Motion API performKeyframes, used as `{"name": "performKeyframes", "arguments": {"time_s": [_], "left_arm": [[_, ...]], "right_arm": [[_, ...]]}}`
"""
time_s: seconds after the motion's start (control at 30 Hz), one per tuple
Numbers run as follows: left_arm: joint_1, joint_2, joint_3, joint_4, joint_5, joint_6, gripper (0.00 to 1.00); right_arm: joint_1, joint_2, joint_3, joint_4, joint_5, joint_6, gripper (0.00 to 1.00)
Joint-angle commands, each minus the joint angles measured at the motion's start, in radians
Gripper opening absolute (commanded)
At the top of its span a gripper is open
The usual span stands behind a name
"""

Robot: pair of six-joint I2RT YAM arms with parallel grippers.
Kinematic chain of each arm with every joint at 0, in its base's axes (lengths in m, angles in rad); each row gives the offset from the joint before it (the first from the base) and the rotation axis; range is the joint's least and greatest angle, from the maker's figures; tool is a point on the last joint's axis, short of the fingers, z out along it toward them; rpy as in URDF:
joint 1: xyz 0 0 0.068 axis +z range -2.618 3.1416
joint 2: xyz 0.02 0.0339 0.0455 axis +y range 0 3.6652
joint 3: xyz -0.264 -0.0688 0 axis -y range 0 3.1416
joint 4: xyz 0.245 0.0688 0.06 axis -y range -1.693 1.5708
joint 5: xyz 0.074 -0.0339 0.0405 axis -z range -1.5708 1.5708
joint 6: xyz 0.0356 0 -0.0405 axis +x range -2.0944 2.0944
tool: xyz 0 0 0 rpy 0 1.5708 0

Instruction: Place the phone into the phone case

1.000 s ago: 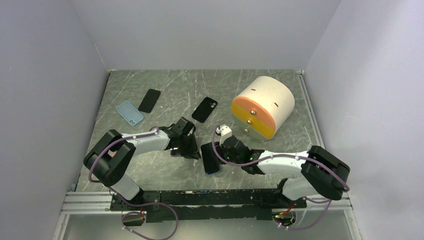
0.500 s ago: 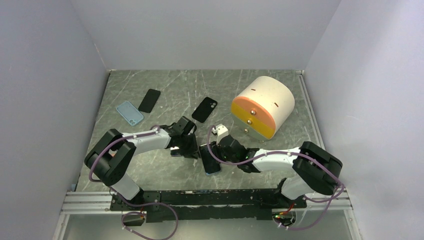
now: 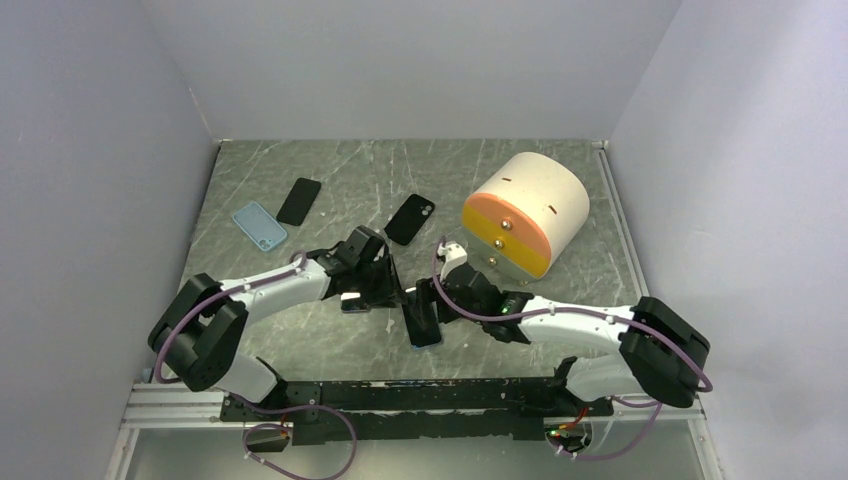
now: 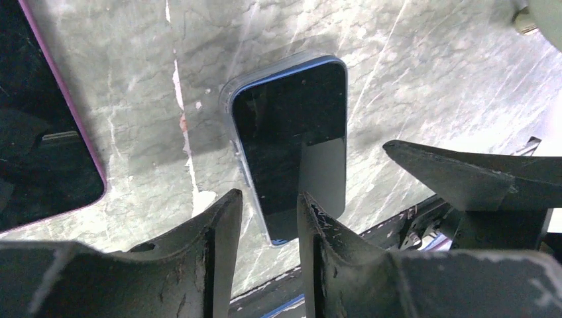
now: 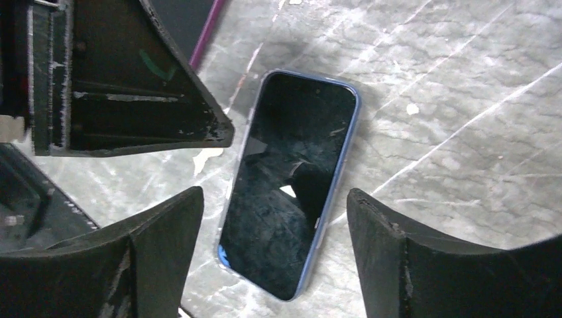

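Blue black-screened phone (image 5: 291, 185) sits inside clear plastic phone case (image 4: 227, 96), screen up. Right gripper (image 5: 275, 199) above case, jaws wide, gripping nothing. Left gripper (image 4: 268, 197) just beside case, jaws parted, empty.

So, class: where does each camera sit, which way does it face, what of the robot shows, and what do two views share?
Top external: above and behind the robot, looking down on the table; both arms, left pincer and right pincer near the phone.
Left wrist: on the left arm, facing down past its own fingers at the phone.
Right wrist: on the right arm, facing down between its own spread fingers.
Shared: both wrist views show the phone lying screen-up.
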Motion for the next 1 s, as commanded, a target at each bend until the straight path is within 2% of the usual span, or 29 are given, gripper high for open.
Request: {"name": "performKeyframes", "arguments": {"time_s": [0.0, 0.13, 0.17, 0.47, 0.73, 0.83, 0.97], "left_arm": [[-0.004, -0.004, -0.014, 0.038, 0.008, -0.022, 0.42], [-0.004, 0.010, -0.028, 0.071, 0.016, -0.021, 0.42], [-0.003, 0.013, -0.034, 0.086, 0.022, -0.023, 0.42], [-0.003, 0.070, -0.062, 0.151, 0.062, -0.047, 0.43], [-0.003, 0.067, -0.100, 0.184, 0.088, -0.056, 0.42], [-0.004, 0.067, -0.108, 0.186, 0.100, -0.059, 0.41], [-0.004, 0.067, -0.124, 0.205, 0.119, -0.067, 0.40]], "right_arm": [[-0.020, -0.036, -0.038, 0.031, -0.096, 0.088, 0.86], [-0.021, -0.039, -0.080, 0.076, -0.132, 0.128, 0.98], [-0.021, -0.039, -0.086, 0.085, -0.131, 0.133, 0.99], [-0.022, 0.011, -0.108, 0.160, -0.162, 0.188, 0.99], [-0.022, 0.062, -0.092, 0.162, -0.119, 0.231, 0.99], [-0.020, 0.087, -0.066, 0.156, -0.131, 0.252, 0.99], [-0.020, 0.091, -0.069, 0.230, -0.198, 0.306, 0.99]]}}
